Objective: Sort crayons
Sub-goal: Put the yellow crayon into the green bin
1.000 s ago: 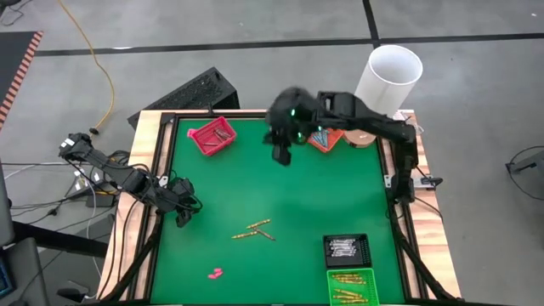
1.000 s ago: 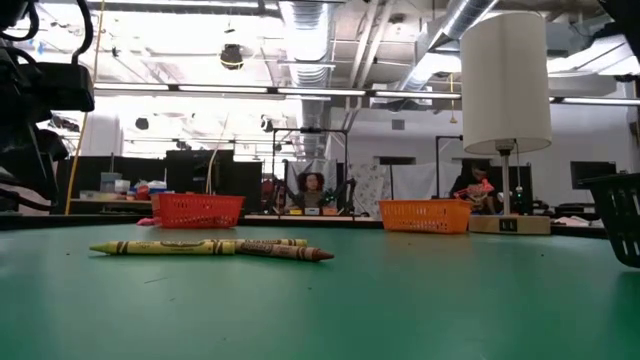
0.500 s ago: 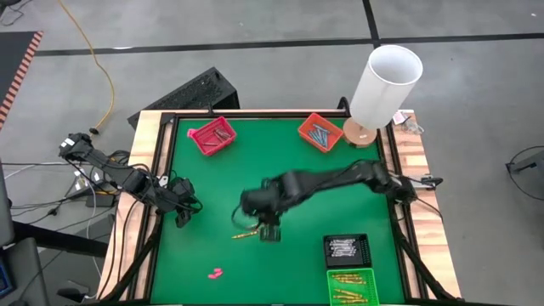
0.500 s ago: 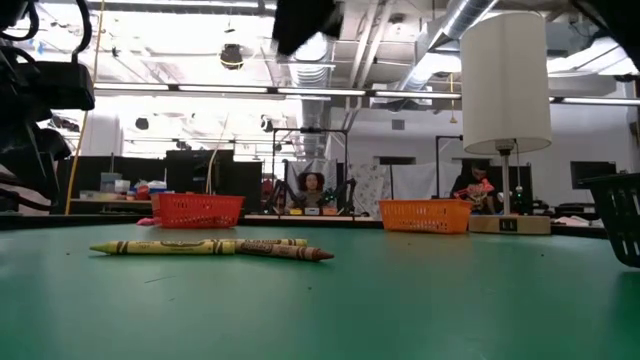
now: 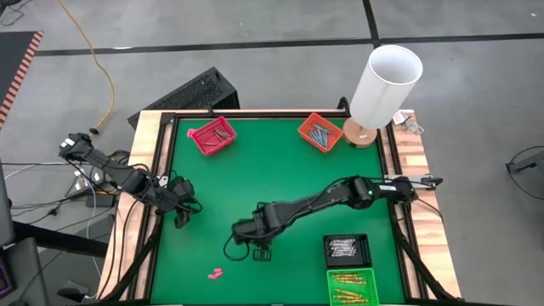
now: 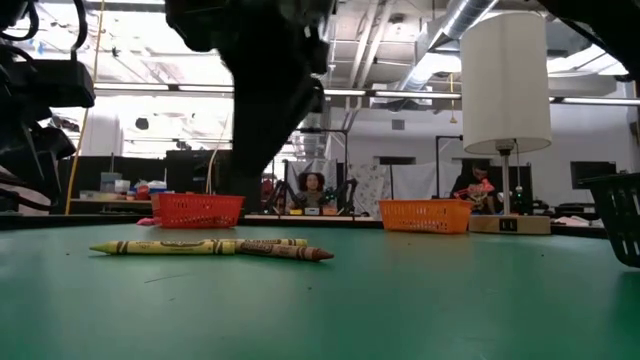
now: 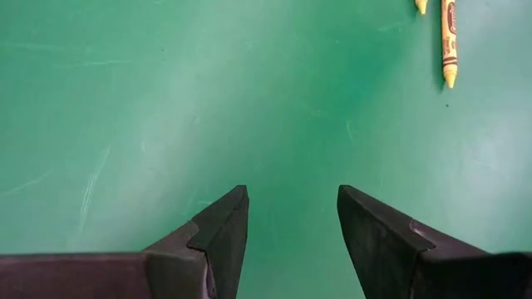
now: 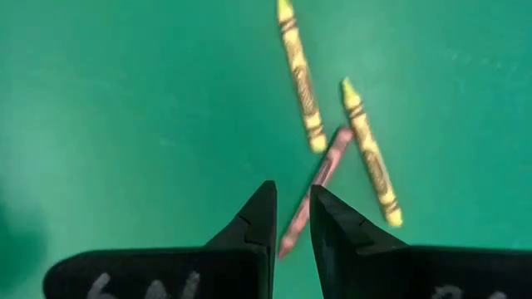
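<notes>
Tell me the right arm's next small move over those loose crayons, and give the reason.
Probably lower the right pincer straight down onto the reddish-brown crayon and close. In the right wrist view its narrowly parted fingers sit just above that crayon's near end, empty, with two yellow crayons lying close beside it. The left pincer waits open near the table's left edge.

3 loose crayons (image 8: 332, 141) below right gripper (image 8: 291, 218): 2 yellow, 1 reddish. 4 trays (image 5: 212, 136) on table.
</notes>
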You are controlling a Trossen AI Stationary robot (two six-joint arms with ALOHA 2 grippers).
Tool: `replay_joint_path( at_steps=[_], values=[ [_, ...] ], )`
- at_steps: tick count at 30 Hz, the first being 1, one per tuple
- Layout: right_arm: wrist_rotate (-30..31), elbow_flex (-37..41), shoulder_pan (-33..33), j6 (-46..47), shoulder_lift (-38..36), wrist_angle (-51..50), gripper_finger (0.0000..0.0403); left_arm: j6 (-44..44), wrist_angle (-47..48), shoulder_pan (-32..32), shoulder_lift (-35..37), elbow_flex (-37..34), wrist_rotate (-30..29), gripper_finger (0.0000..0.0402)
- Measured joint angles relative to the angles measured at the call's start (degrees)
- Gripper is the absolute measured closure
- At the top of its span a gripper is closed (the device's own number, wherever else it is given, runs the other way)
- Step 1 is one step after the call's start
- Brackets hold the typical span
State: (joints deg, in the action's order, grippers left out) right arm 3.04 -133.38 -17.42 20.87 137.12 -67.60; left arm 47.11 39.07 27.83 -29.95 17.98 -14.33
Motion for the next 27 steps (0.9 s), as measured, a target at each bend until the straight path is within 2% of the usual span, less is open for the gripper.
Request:
replay_joint_path(
  at_steps=[7,11,15,19,21,23,27],
  values=[
    [8.72,0.00,-2.21,3.12,0.20,2.09,0.0333,-1.04,0.00,0.00,0.00,0.00,0.00,0.0226],
    [8.93,0.00,-2.95,2.53,0.20,1.55,0.0333,-0.68,0.00,0.00,0.00,0.00,-1.23,0.0226],
    [8.97,0.00,-2.83,-1.15,-0.25,-3.66,0.0333,1.18,-0.66,0.00,0.00,0.00,-3.15,0.0226],
    [12.21,1.13,-2.74,-4.75,-2.53,-8.49,0.0333,1.31,-2.74,0.00,0.00,0.00,-4.07,0.0226],
    [12.90,7.56,-2.77,-5.73,-6.68,-7.03,0.0333,1.50,-3.92,0.00,-0.01,0.00,-4.54,0.0226],
    [13.08,18.67,-2.80,-5.53,-13.39,-1.27,0.0333,2.43,-4.39,0.00,-0.01,0.00,-5.63,0.0226],
    [11.50,46.13,-2.98,-1.71,-28.23,24.03,0.0333,4.59,-4.26,0.00,-0.02,0.00,-6.94,0.0226]
  ],
)
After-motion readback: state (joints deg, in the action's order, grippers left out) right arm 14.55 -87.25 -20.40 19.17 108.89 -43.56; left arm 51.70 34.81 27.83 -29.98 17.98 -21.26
